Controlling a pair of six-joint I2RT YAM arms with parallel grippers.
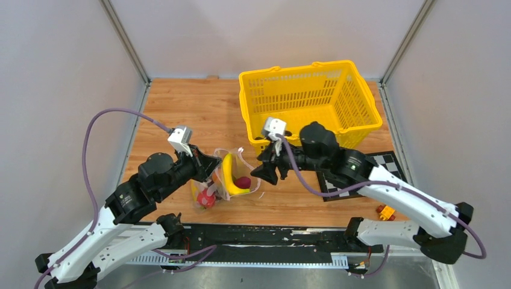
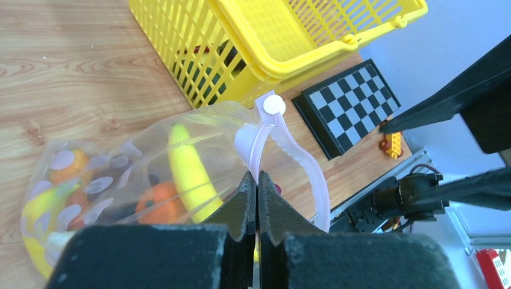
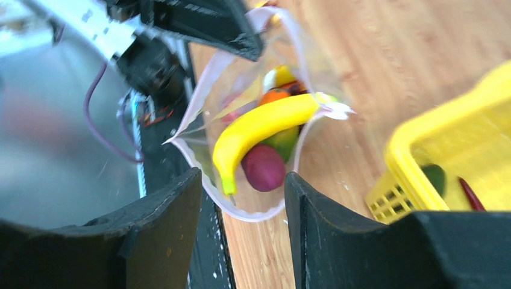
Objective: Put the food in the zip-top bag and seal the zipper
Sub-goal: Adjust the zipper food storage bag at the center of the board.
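The zip-top bag (image 1: 232,174) lies on the wooden table between my two grippers, its mouth held open toward the right. Inside it is the food: a yellow banana (image 3: 259,123), a dark purple piece (image 3: 263,167), an orange piece (image 2: 159,205) and green bits. My left gripper (image 2: 258,176) is shut on the pink zipper (image 2: 301,162) strip, just below its white tab (image 2: 274,105). My right gripper (image 3: 243,177) hangs open just above the bag's mouth rim (image 3: 241,214), with nothing between its fingers. From above, the left gripper (image 1: 212,171) and the right gripper (image 1: 265,174) flank the bag.
A yellow mesh basket (image 1: 310,99) stands behind the right gripper with a few dark items inside. A small checkerboard (image 1: 361,171) lies to the right under the right arm. An orange toy (image 1: 385,212) sits near the table's front edge.
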